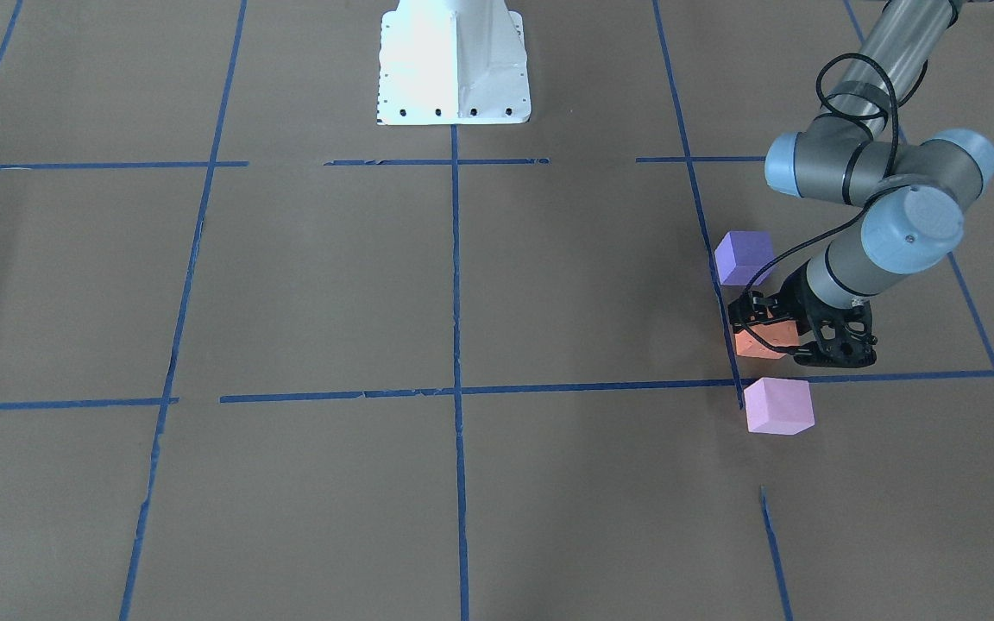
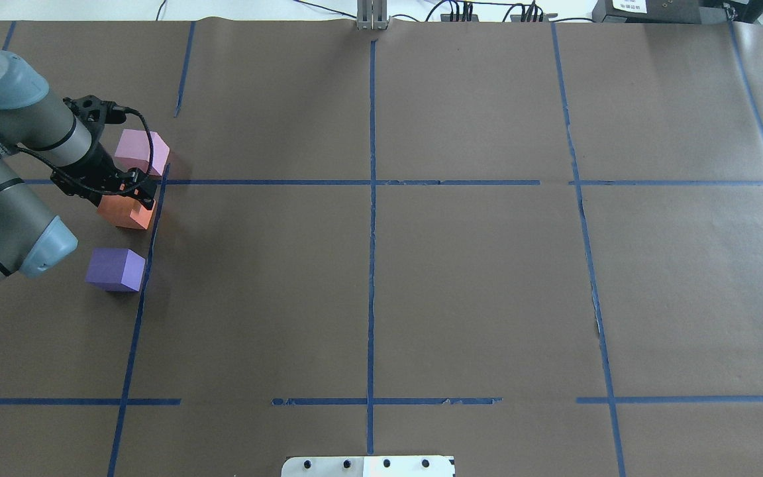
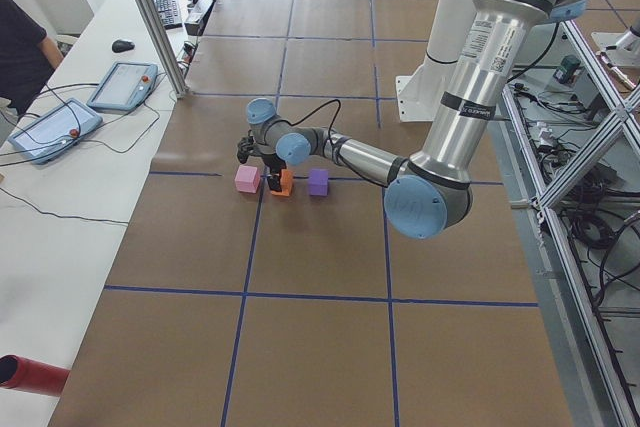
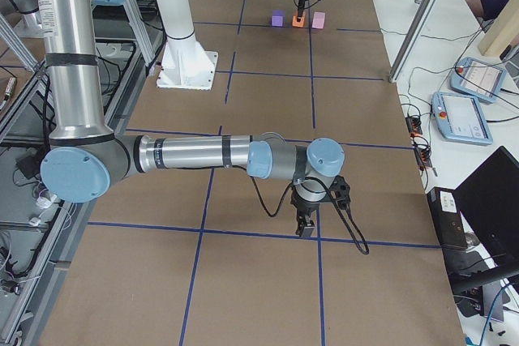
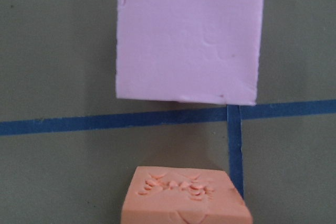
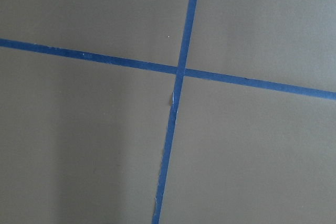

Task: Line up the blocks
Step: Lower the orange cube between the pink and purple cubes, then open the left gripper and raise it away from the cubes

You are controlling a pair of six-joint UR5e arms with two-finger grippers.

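The three blocks stand in a short row along a blue tape line at the table's left end. The orange block point(image 1: 758, 342) point(image 2: 124, 212) is in the middle, with the violet-purple block point(image 1: 743, 257) point(image 2: 115, 268) nearer the robot and the pale pink block point(image 1: 777, 405) point(image 2: 141, 151) beyond it. My left gripper point(image 1: 771, 330) point(image 2: 135, 197) is down over the orange block, its fingers on either side, open, a little above the table. The left wrist view shows the orange block's top point(image 5: 186, 198) and the pink block point(image 5: 189, 35) just beyond. My right gripper point(image 4: 306, 228) shows only in the exterior right view, low over the table; I cannot tell whether it is open or shut.
Blue tape lines point(image 2: 371, 182) divide the brown paper table into a grid. The white robot base point(image 1: 454, 69) stands at the table's near edge. A side bench with teach pendants point(image 3: 120, 87) and cables runs along the far side.
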